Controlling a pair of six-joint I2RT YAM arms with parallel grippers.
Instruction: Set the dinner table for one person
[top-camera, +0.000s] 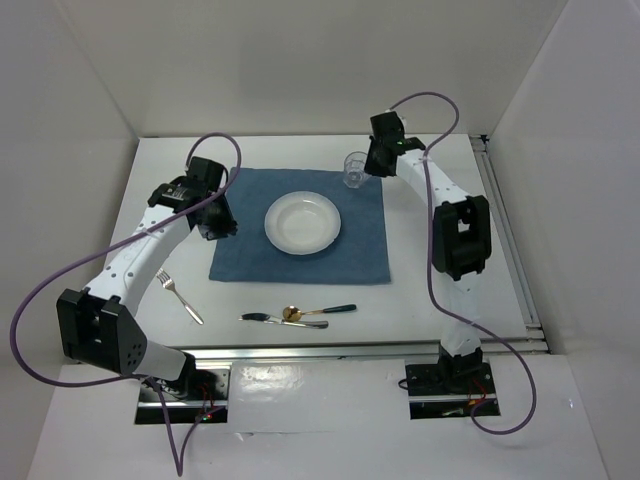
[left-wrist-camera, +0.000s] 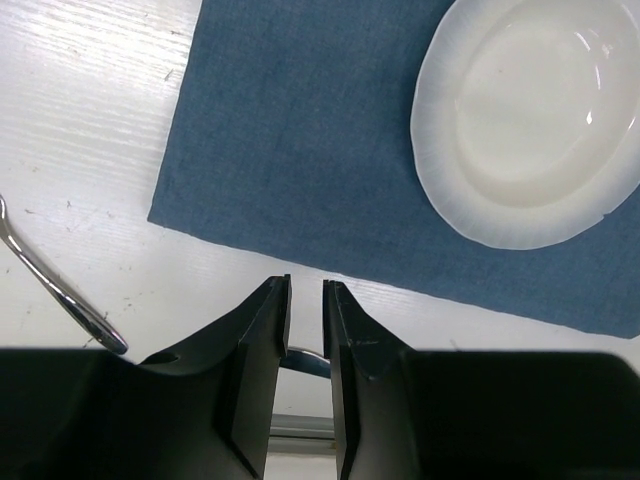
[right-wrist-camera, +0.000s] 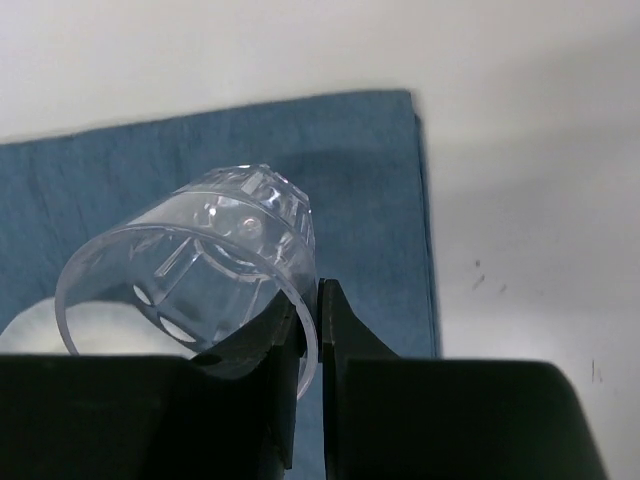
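The dinner table carries a blue placemat with a white plate in its middle. Over the mat's far right corner, my right gripper is shut on the rim of a clear glass. The right wrist view shows the glass tilted, its wall pinched between the fingers of the gripper. My left gripper hovers at the mat's left edge. In the left wrist view its jaws stand narrowly open with nothing between them, near the mat's near-left corner and the plate.
A fork lies on the table left of the mat, its handle also showing in the left wrist view. A knife and a green-handled spoon lie in front of the mat. White walls close in three sides.
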